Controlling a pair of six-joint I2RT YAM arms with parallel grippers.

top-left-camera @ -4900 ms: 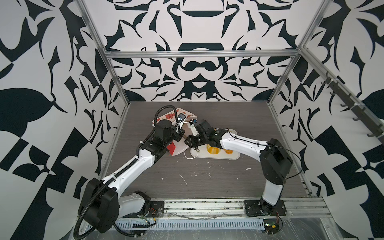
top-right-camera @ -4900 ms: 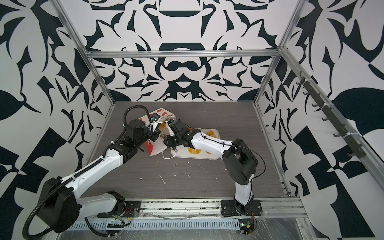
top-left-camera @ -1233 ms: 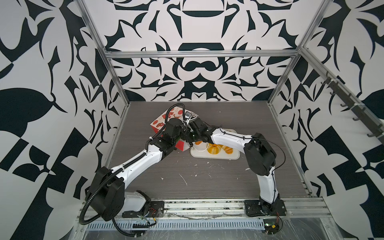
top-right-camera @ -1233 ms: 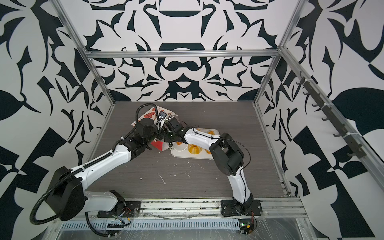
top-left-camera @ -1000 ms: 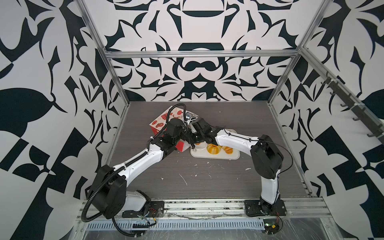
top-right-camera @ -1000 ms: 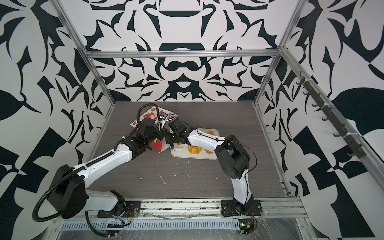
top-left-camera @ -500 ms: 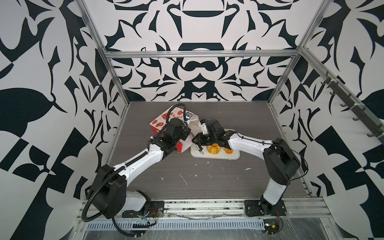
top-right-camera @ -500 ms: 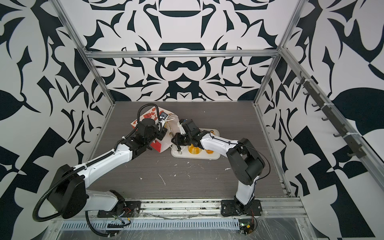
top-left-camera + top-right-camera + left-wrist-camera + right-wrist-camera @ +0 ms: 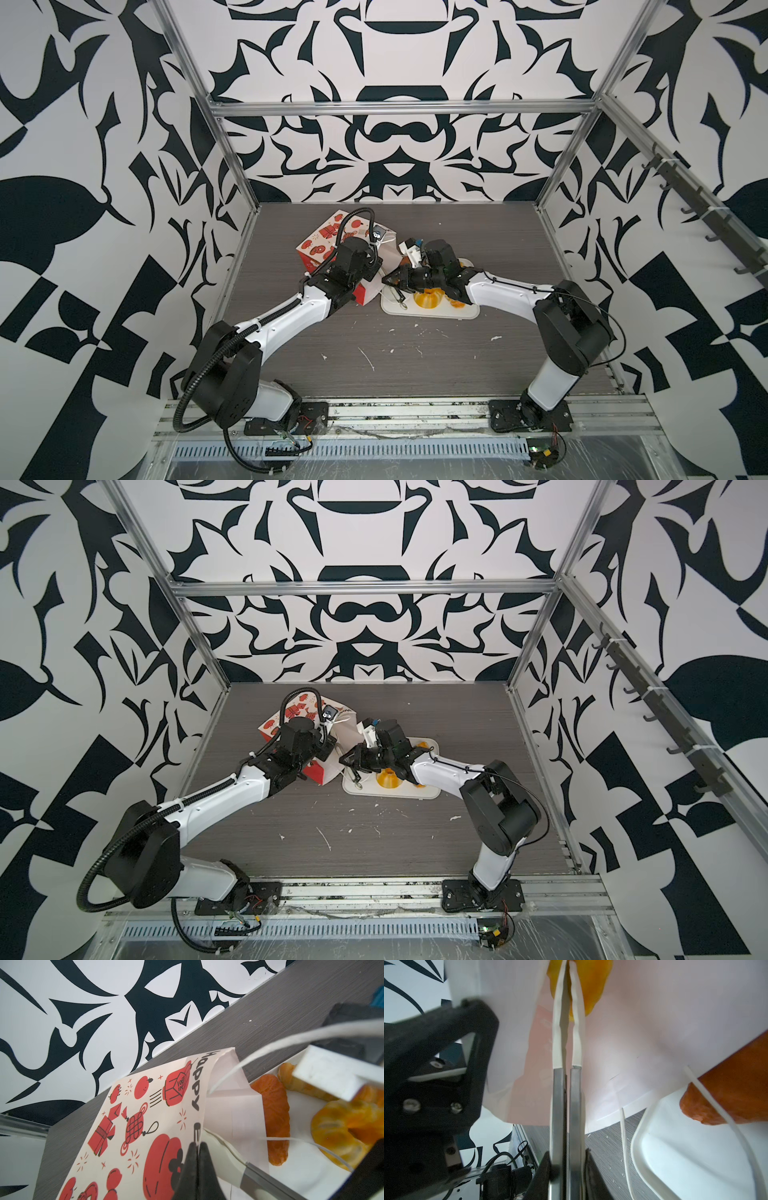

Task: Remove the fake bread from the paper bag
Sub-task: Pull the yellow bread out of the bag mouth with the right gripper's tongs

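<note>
Now our left gripper (image 9: pixel 197 1147) pinches the red-printed paper bag (image 9: pixel 145 1115) open so the tongs in our nearly-closed right gripper (image 9: pixel 567 965) reach a glossy yellow toy pastry (image 9: pixel 593 985).

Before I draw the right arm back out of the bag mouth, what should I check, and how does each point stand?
1. Bag hold, left gripper shut on the paper bag rim: ok.
2. Closure of the right gripper, shut on the tongs: ok.
3. Whether the yellow pastry is truly pinched between the tongs' tips: cannot tell.
4. Is the cord handle clear of the bread: not ok, it lies across the orange pastry.
5. Bare room on the tray for the drop: ok.
</note>
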